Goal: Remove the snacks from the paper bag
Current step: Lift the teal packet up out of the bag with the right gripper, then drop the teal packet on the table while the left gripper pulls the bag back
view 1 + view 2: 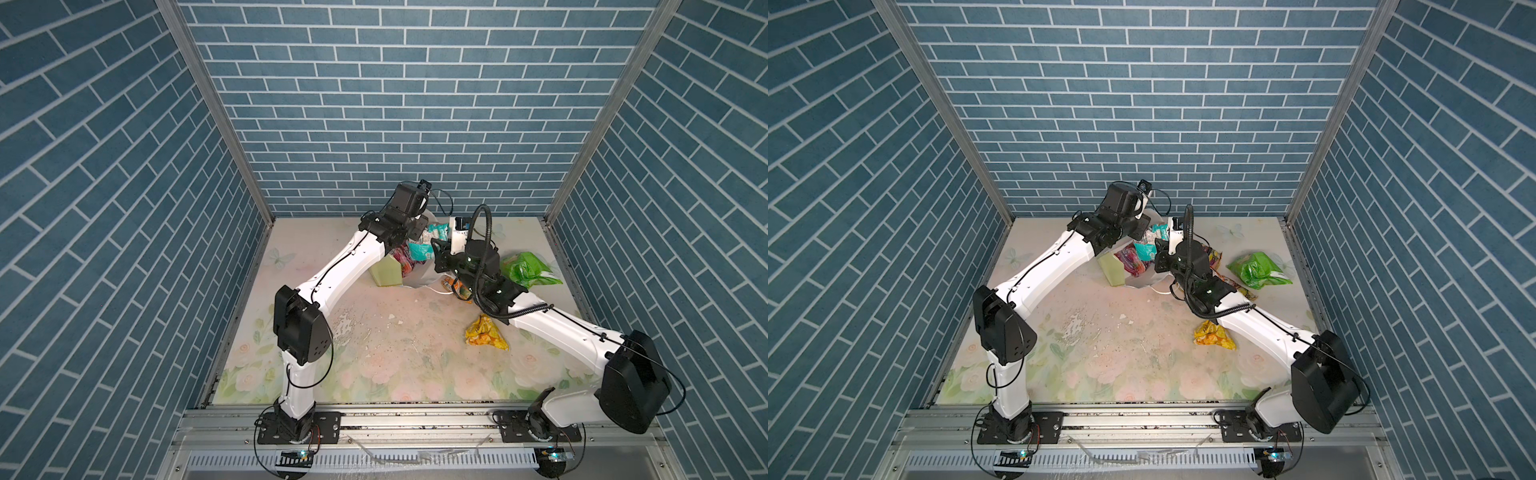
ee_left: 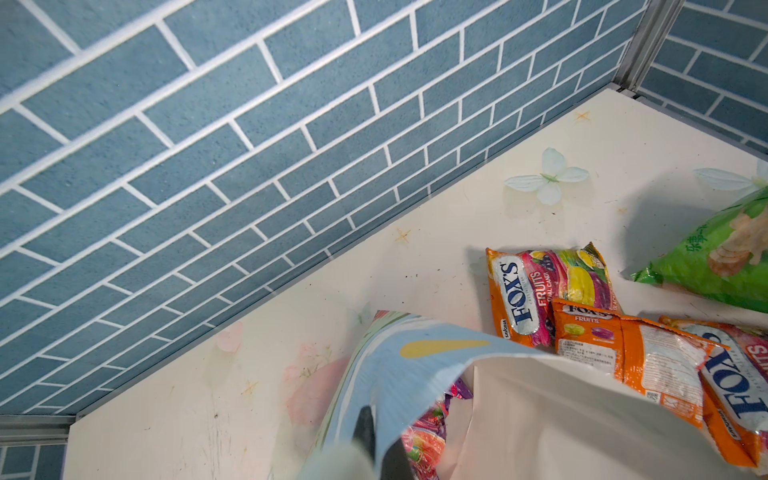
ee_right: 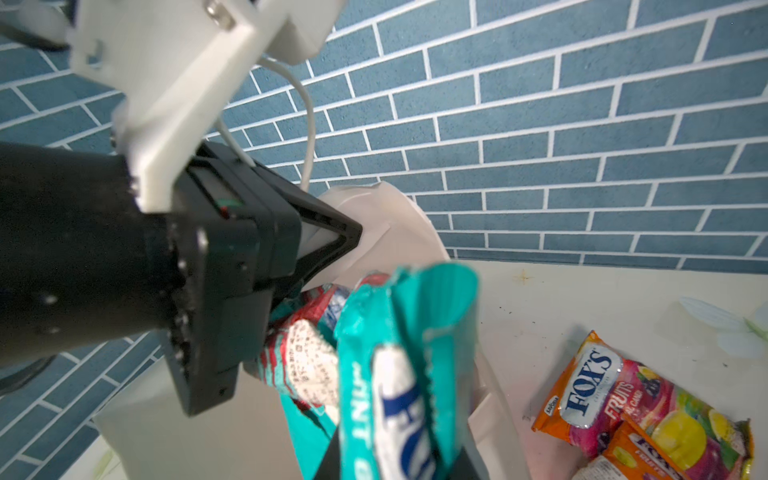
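While the left jaws clench the rim of the paper bag (image 1: 387,272), the right jaws grasp a teal-and-white packet (image 3: 399,374). Orange FOX'S packets (image 2: 540,291) lie just beside the bag.

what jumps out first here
A pale green-sided paper gift bag sits at the far middle of the table, its rim pinched by the left hand. The right hand grips a crinkly teal-and-white plastic packet at its mouth. A bright green crinkly packet lies to the right.
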